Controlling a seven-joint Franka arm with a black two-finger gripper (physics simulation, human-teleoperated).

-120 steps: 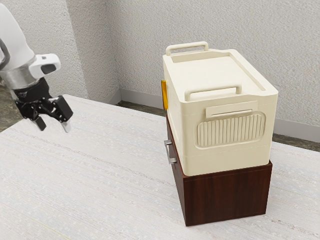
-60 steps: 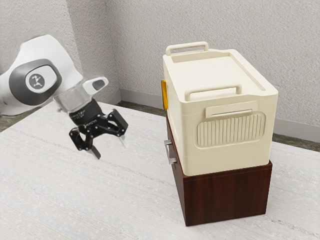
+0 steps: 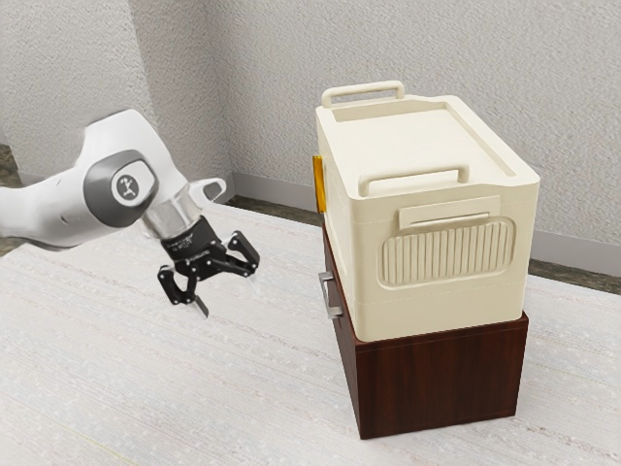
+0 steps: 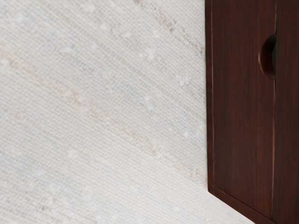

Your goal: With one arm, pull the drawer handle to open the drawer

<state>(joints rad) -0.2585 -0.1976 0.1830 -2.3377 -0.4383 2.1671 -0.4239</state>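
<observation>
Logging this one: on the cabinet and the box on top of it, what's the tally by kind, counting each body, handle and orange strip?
Wooden cabinet: 1
Cream box: 1
Cream bar handles: 2
Silver handle: 1
Orange strip: 1
Total: 6

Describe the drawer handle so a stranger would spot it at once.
Find the cream box standing on the dark brown cabinet. On the cabinet's face toward the exterior view's left is a small handle. Its silvery grey sets it apart from the box's two cream handles and the orange strip above.
</observation>
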